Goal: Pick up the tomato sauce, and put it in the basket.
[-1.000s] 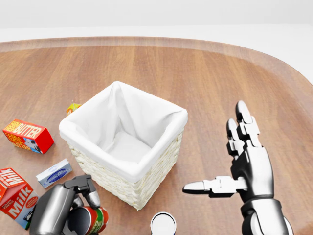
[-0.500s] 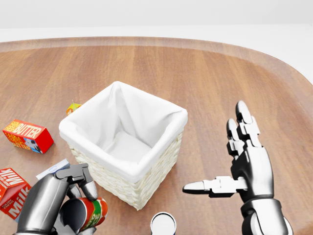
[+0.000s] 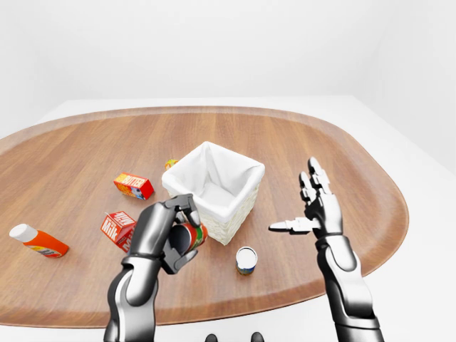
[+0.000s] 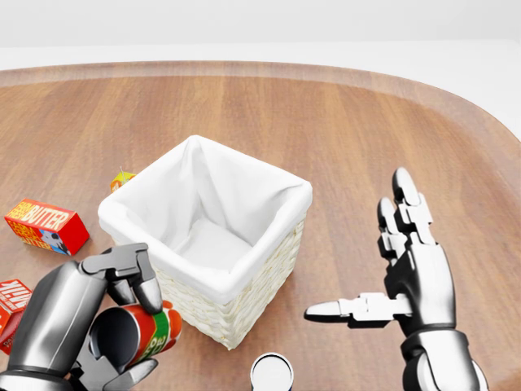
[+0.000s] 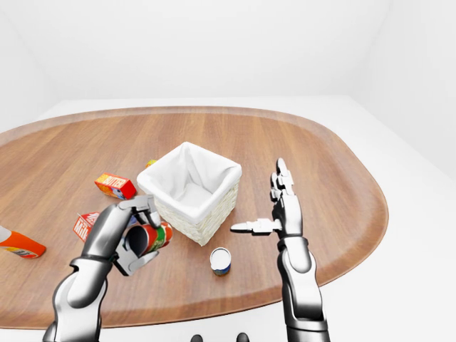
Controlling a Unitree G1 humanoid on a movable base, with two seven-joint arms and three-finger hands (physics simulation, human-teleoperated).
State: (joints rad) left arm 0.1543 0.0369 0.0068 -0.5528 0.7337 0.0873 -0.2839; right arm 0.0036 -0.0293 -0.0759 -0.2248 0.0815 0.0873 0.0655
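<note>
- While our left hand (image 4: 77,330) sits at the lower left of the head view, its fingers (image 4: 130,273) are wrapped round the tomato sauce can (image 4: 142,334), grasping it, lifted off the wooden table (image 4: 326,122).
- We see the can tilted on its side, open dark end toward the camera, red and green label showing, just beside the lower left wall of the basket (image 4: 244,305).
- Basket is wicker with a white cloth liner, centre of the head view, nothing visible inside it.
- Our right hand (image 4: 407,273) is at the lower right of the head view, fingers spread and released, thumb pointing left, holding nothing, well apart from the basket.
- A second can (image 4: 271,373) stands upright at the bottom centre of the head view, between our two hands, top face showing.
- Butter box (image 4: 46,226) lies at the left edge of the head view, red and orange.
- Milk carton (image 3: 116,228) lies just left of our left arm in the left-eye view, partly hidden by it in the head view.
- Small yellow-orange item (image 4: 122,178) peeks out at the basket's upper left corner, too small to tell what.
- Orange bottle with white cap (image 3: 37,241) lies on its side at the far left of the left-eye view.
</note>
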